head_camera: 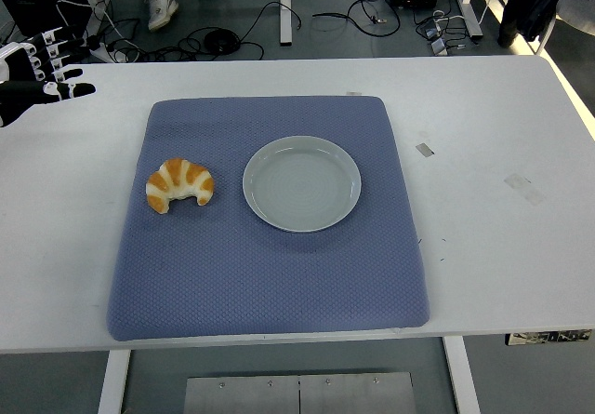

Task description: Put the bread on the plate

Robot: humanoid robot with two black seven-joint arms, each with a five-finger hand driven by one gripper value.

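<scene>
- Black and white fingers (56, 42) of the left hand (42, 72) are spread loosely and hold nothing; they show at the far-left edge of the view, well apart from the blue mat (279, 274) and beyond its far-left corner.
- Whether that hand touches the tabletop (502, 247) or hangs over it is hard to tell from this angle.
- Behind the hand, a short stretch of the black left arm (11, 102) runs out of the picture's left edge.
- On the blue mat, near its left side, lies the bread (179, 184), a golden croissant with pale stripes, its two tips pointing toward the mat's near edge.
- Also on the mat, about at its middle and slightly toward the far edge, sits the plate (301, 183), round, pale grey-green and bare.
- Bread and plate are near each other but not touching; a strip of mat shows between them, with the bread on the plate's left.
- The mat itself is quilted, with rounded corners, and lies flat on the white tabletop, reaching almost to the near edge.
- Right of the mat, a few small pieces of tape (424, 149) are stuck on the tabletop.
- Beyond the tabletop's far edge, black cables (214, 42) trail over the floor, and a person's white shoes (161, 8) stand at the top left.
</scene>
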